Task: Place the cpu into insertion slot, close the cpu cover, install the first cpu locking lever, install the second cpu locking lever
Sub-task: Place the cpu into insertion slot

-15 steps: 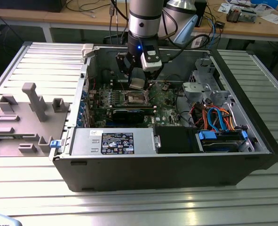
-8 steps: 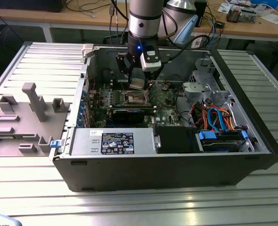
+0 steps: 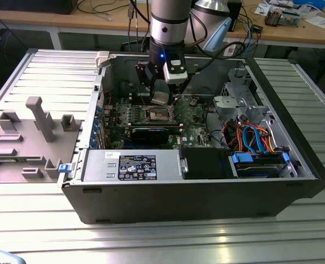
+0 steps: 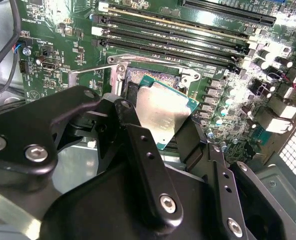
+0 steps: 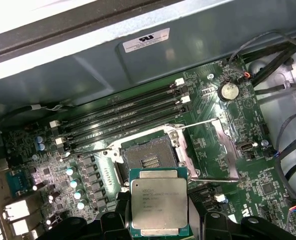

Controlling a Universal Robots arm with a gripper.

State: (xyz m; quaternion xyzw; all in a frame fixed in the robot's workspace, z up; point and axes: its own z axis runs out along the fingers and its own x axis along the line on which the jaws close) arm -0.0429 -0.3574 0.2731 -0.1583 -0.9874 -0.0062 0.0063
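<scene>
The gripper is closed narrowly on the cpu, its two black fingers pinching opposite edges of the chip with the silver top facing up. In the exterior view the gripper hangs inside the open computer case, with the chip apart from the board below it.

Just past the fingertips lies the insertion slot, open and with its contact field bare. The chip overlaps only the slot's near edge, and in the second wrist view it looks tilted against the socket frame. The main risk, as I judge it, is that it comes down skewed or off-centre and one corner digs into the contacts. An edge grip this slim could also let the chip slip or turn.

Beside the slot, further from the fingers, the cpu cover lies swung open. If it tipped back it would block the chip.

On either side of the slot run the memory slots.

By count: one cpu, one insertion slot, one cpu cover, eight memory slots, and farthest out one coin cell.
</scene>
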